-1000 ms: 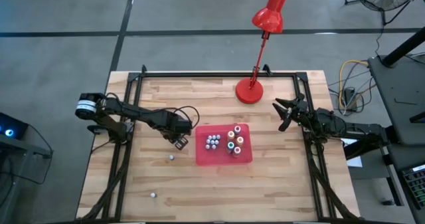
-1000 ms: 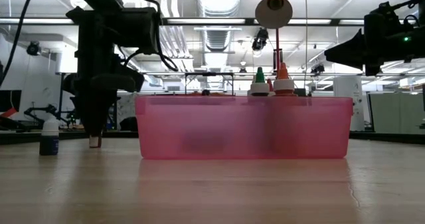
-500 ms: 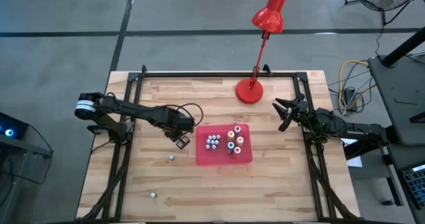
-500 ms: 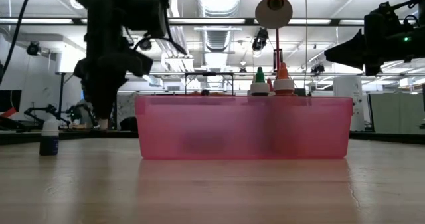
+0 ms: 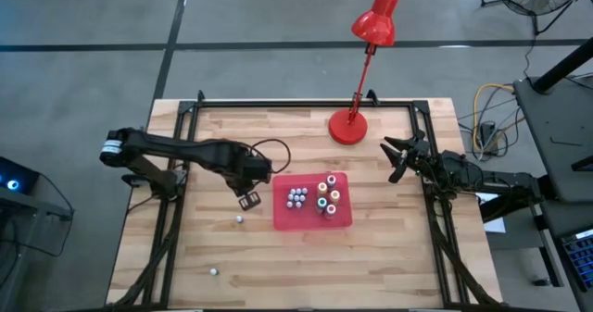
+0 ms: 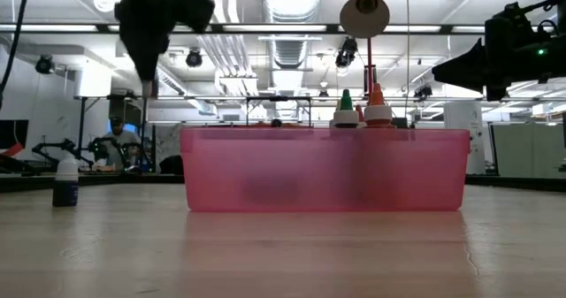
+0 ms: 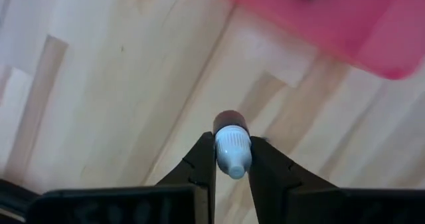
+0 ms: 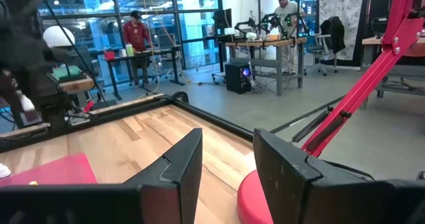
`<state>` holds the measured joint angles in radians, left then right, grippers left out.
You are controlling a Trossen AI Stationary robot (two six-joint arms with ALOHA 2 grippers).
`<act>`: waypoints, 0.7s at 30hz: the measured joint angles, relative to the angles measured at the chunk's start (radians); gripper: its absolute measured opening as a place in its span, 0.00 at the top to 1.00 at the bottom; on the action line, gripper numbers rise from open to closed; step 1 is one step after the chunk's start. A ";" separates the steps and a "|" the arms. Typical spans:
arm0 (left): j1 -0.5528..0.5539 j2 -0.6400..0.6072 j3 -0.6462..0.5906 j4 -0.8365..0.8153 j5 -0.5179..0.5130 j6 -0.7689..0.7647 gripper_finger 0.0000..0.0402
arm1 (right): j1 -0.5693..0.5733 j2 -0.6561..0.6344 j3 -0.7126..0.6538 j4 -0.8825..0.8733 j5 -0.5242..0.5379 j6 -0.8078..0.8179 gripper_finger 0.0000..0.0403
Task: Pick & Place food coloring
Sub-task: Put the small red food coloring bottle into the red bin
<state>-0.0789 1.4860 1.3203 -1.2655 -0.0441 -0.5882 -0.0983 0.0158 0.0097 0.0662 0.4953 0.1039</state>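
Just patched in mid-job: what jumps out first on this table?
The translucent red plastic tray at the table's middle, holding a cluster of tiny white-capped bottles beside taller coloured ones. Just off its left edge, the left gripper is raised, pinching a small dark bottle with a white cap. At the far edge stands a glossy red desk lamp, the right gripper idle beside it.

table (image 5: 389, 256): wood | on it: red tray (image 5: 343, 218), lamp base (image 5: 347, 127), two loose bottles (image 5: 239, 219)

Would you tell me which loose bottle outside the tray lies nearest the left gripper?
The bottle just below the left gripper; the other loose one sits near the table's front edge.
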 joint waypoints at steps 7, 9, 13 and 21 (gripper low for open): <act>-0.072 0.001 0.138 -0.091 0.000 0.031 0.90 | 0.000 0.000 0.000 0.000 0.000 0.000 0.68; -0.095 0.001 0.161 -0.090 0.009 0.031 0.91 | 0.000 0.000 0.000 0.000 0.000 0.000 0.68; -0.127 0.018 0.191 -0.090 0.021 0.030 0.91 | 0.000 0.000 0.000 0.000 0.000 0.000 0.68; -0.142 0.108 0.249 -0.069 0.026 0.066 0.91 | 0.000 0.000 0.000 0.000 0.000 0.000 0.68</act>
<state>-0.2213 1.5942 1.5690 -1.3341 -0.0177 -0.5222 -0.0986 0.0158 0.0097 0.0662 0.4957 0.1036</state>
